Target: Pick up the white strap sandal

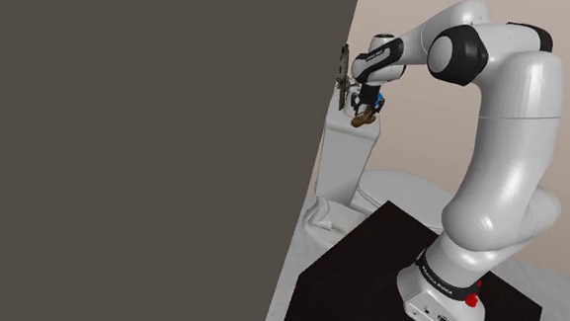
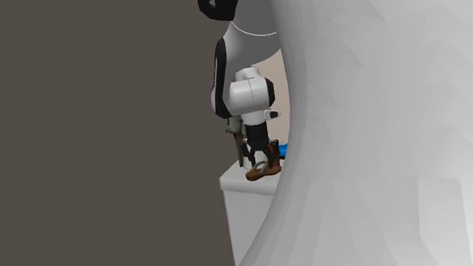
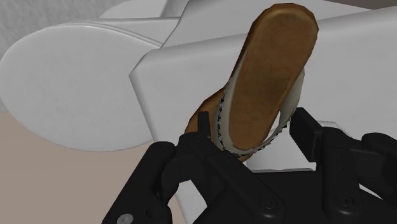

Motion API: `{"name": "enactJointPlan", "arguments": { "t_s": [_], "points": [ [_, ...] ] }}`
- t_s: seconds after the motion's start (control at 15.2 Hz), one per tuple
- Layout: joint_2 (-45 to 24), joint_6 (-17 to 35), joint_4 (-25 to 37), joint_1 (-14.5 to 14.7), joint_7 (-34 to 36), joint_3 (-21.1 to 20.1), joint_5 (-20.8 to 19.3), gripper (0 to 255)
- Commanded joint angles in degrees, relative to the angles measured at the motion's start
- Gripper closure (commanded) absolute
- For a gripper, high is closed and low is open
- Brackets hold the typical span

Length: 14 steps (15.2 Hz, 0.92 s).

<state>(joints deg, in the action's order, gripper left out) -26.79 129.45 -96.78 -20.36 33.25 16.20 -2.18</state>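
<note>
**Gripping the sandal on the tank top, lift not yet made**

Shoulder view: arm (image 1: 508, 105) reaches from the dark stand (image 1: 396, 258) up and to this view's left, over a white toilet. Gripper (image 1: 365, 107) points down at the tank (image 1: 344, 157). The sandal (image 1: 367, 118), with a brown sole, sits under it at the tank's top. A grey-brown wall (image 1: 125, 162) takes the whole left side and cuts off that side of the tank. A thin upright object (image 1: 343, 73) just beside the hand is too small to name.

Second exterior view: gripper (image 2: 264, 155) is low over the tank (image 2: 249, 186), with the sandal (image 2: 260, 173) at its tip and seemingly touching the top. A small blue thing (image 2: 282, 149) peeks out behind. A big pale curved surface (image 2: 373, 148) in the foreground hides everything to this view's right.

Wrist view: clearest look. Sandal (image 3: 270, 70) shows a brown footbed and whitish dotted straps, its heel end between the fingers (image 3: 305, 130). Both black pads press against its sides, so I judge the gripper (image 3: 251, 127) clasped on it. The toe points away over the white tank top (image 3: 356, 63). The round toilet lid (image 3: 63, 89) lies beyond the tank's edge.

Step in hand: grasp made. Whether the sole has left the tank I cannot tell. Next move calls for a straight rise, keeping the squeeze firm, since the hold is near one end and the toe may sag.
</note>
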Motion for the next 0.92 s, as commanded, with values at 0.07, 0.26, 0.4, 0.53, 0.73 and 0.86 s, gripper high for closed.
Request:
{"name": "enactJointPlan", "arguments": {
  "t_s": [0.07, 0.26, 0.4, 0.53, 0.73, 0.86],
  "points": [
    [0.92, -1.71, 0.78, 0.11, -0.07, 0.11, -0.17, 255],
    [1.84, -3.62, 1.80, 0.20, -0.19, 0.22, -0.32, 255],
    [2.42, -4.92, 2.54, 0.24, -0.27, 0.28, -0.42, 255],
    [2.95, -6.22, 3.33, 0.28, -0.37, 0.34, -0.51, 255],
    [3.67, -8.22, 4.64, 0.33, -0.51, 0.42, -0.62, 255],
    [3.92, -8.99, 5.17, 0.34, -0.57, 0.45, -0.65, 255]
  ]
}}
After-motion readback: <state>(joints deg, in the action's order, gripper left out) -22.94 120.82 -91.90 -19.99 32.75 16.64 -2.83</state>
